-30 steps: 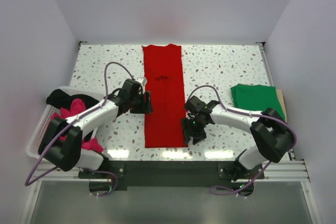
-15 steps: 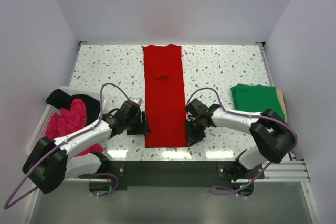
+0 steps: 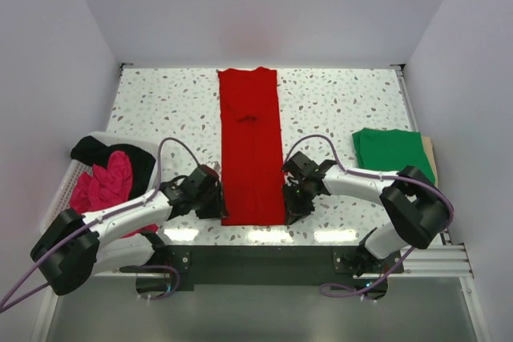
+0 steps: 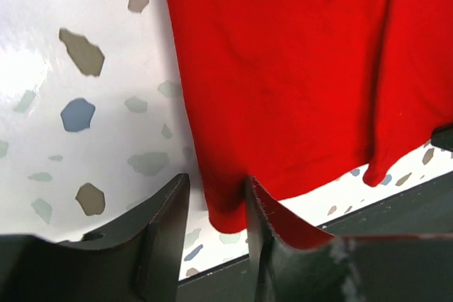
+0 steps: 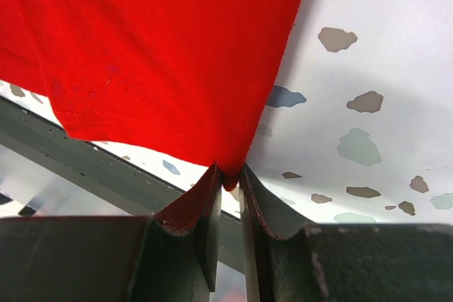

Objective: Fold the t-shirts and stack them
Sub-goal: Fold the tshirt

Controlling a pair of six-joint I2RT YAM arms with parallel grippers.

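Note:
The red t-shirt (image 3: 250, 146) lies folded into a long narrow strip down the middle of the table. My left gripper (image 3: 215, 203) is at its near-left corner. In the left wrist view the gripper (image 4: 216, 183) is open, and the red corner (image 4: 226, 213) lies between the jaws with a gap on the left side. My right gripper (image 3: 290, 202) is at the near-right corner. In the right wrist view the gripper (image 5: 228, 172) is slightly open, with the red corner (image 5: 228, 164) between the jaws. The green t-shirt (image 3: 393, 150) lies folded at the right. The black t-shirt (image 3: 100, 150) and the pink t-shirt (image 3: 100, 186) sit in the basket.
The white slotted basket (image 3: 60, 206) stands at the table's left edge. The speckled table's near edge (image 3: 256, 234) runs just below both grippers. A tan board (image 3: 430, 158) shows under the green t-shirt at the right edge.
My left gripper has moved down the red t-shirt's left side to its near-left corner. My right gripper has shifted slightly and stays at the near-right corner.

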